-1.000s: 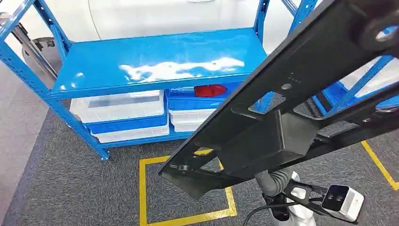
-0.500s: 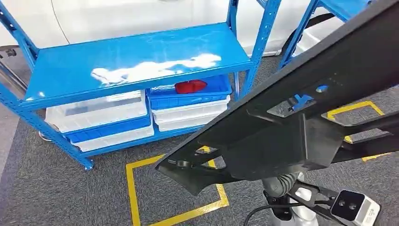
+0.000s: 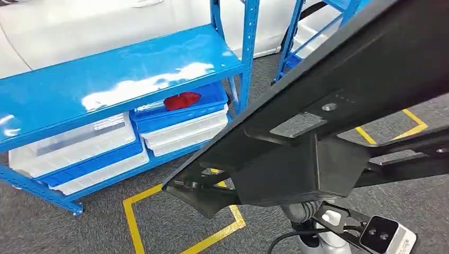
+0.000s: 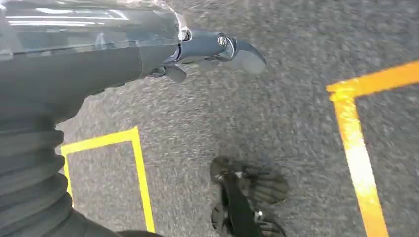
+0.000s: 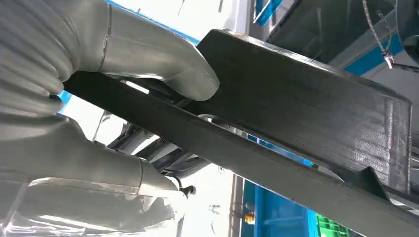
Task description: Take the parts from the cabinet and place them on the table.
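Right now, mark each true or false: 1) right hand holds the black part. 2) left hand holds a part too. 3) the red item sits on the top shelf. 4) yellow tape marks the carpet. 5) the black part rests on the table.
1) True: the right hand grips the black part.
2) False: the left hand holds nothing and hangs over the carpet.
3) False: the red item lies in a blue bin under the top shelf.
4) True: yellow tape lines the carpet.
5) False: the black part is held in the air.
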Robot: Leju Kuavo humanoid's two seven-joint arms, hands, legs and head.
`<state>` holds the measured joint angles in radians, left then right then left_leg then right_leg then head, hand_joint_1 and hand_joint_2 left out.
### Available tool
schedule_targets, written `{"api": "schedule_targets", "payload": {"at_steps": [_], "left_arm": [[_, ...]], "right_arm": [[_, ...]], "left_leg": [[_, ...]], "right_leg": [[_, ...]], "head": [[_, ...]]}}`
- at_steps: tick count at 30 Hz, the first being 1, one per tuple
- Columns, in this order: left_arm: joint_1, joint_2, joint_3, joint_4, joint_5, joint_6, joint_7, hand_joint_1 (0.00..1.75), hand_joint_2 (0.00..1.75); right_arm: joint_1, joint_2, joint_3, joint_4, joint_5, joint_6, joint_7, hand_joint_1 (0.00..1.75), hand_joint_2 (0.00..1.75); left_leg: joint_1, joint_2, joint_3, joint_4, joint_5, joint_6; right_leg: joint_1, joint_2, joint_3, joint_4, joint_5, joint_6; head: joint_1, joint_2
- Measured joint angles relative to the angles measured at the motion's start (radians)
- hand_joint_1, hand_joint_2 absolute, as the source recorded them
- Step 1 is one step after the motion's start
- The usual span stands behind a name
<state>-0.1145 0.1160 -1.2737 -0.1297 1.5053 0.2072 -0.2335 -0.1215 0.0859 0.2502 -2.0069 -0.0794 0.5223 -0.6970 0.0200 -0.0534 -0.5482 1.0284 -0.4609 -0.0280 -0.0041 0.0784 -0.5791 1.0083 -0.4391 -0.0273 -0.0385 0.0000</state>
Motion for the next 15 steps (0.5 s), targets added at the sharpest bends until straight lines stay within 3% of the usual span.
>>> {"api": "schedule_targets", "payload": {"at_steps": [1,4,5,6,7,8,10,11,12,13,14,15], "left_arm": [[0.0,0.002,-0.003,0.0,0.0,-0.006,0.0,0.0,1.75],[-0.003,0.0,-0.01,0.0,0.0,-0.012,0.0,0.0,1.75],[-0.007,-0.005,-0.012,0.0,0.0,-0.013,0.001,0.0,1.75],[-0.011,-0.01,-0.014,0.0,0.0,-0.013,0.001,0.0,1.75],[-0.011,-0.011,-0.017,0.0,0.0,-0.013,0.002,0.0,1.75],[-0.009,-0.014,-0.019,0.0,0.001,-0.016,0.006,0.0,1.75],[-0.003,-0.021,-0.023,0.0,0.0,-0.021,0.01,0.0,1.75],[-0.003,-0.023,-0.025,0.0,0.0,-0.024,0.01,0.0,1.75],[-0.004,-0.026,-0.026,0.0,0.0,-0.027,0.01,0.0,1.75],[-0.005,-0.031,-0.027,0.0,0.0,-0.031,0.006,0.0,1.75],[-0.007,-0.034,-0.027,0.0,0.0,-0.034,0.002,0.0,1.75],[-0.007,-0.038,-0.027,0.0,0.0,-0.037,-0.003,0.0,1.75]], "right_arm": [[-0.002,-0.002,0.003,0.0,-0.003,-0.003,0.0,1.61,1.75],[0.0,-0.005,0.009,0.0,-0.009,-0.002,0.0,1.61,1.75],[-0.001,-0.007,0.011,0.0,-0.009,-0.002,0.0,1.61,1.75],[0.0,-0.008,0.013,0.0,-0.008,-0.001,0.0,1.61,1.75],[-0.005,-0.011,0.015,0.001,-0.006,-0.001,0.0,1.61,1.75],[-0.008,-0.012,0.021,0.002,-0.005,-0.003,0.0,1.61,1.75],[-0.007,-0.018,0.03,0.006,-0.005,-0.006,0.0,1.61,1.75],[-0.007,-0.023,0.032,0.009,-0.004,-0.007,0.0,1.61,1.75],[-0.008,-0.026,0.035,0.011,-0.002,-0.008,0.0,1.61,1.75],[-0.008,-0.03,0.038,0.012,0.001,-0.013,0.0,1.61,1.75],[-0.01,-0.032,0.042,0.012,0.002,-0.017,0.0,1.61,1.75],[-0.014,-0.034,0.047,0.012,0.002,-0.019,0.0,1.61,1.75]], "left_leg": [[0.001,-0.023,0.01,-0.024,-0.013,0.005],[-0.007,0.002,0.009,-0.023,-0.012,0.019],[0.003,0.012,0.01,-0.034,-0.006,0.029],[0.002,0.027,0.013,-0.039,-0.001,0.036],[0.002,0.036,0.012,-0.041,0.0,0.043],[0.0,0.05,0.011,-0.041,0.0,0.045],[-0.003,0.076,0.009,-0.04,-0.002,0.047],[-0.003,0.089,0.008,-0.04,-0.002,0.047],[-0.004,0.101,0.009,-0.04,-0.002,0.046],[-0.004,0.11,0.01,-0.04,-0.004,0.044],[-0.004,0.119,0.013,-0.039,-0.006,0.042],[-0.005,0.127,0.016,-0.039,-0.008,0.038]], "right_leg": [[0.007,0.012,-0.006,0.008,-0.001,0.008],[-0.004,0.042,-0.019,0.002,0.012,0.03],[0.002,0.051,-0.02,0.002,0.013,0.038],[0.001,0.014,-0.025,0.016,-0.001,0.039],[0.003,-0.03,-0.05,0.065,-0.036,0.042],[0.001,-0.053,-0.088,0.144,-0.077,0.046],[-0.004,-0.069,-0.163,0.298,-0.137,0.052],[-0.007,-0.071,-0.178,0.329,-0.137,0.055],[-0.009,-0.074,-0.163,0.301,-0.112,0.056],[-0.009,-0.08,-0.123,0.23,-0.072,0.054],[-0.008,-0.093,-0.071,0.135,-0.031,0.05],[-0.005,-0.125,-0.016,0.038,0.002,0.042]], "head": [[0.0,0.0],[0.0,0.0],[0.0,0.0],[0.0,0.0],[0.0,0.0],[0.0,0.0],[0.0,0.0],[0.0,0.0],[0.0,0.0],[0.0,0.0],[0.0,0.0],[0.0,0.0]]}}
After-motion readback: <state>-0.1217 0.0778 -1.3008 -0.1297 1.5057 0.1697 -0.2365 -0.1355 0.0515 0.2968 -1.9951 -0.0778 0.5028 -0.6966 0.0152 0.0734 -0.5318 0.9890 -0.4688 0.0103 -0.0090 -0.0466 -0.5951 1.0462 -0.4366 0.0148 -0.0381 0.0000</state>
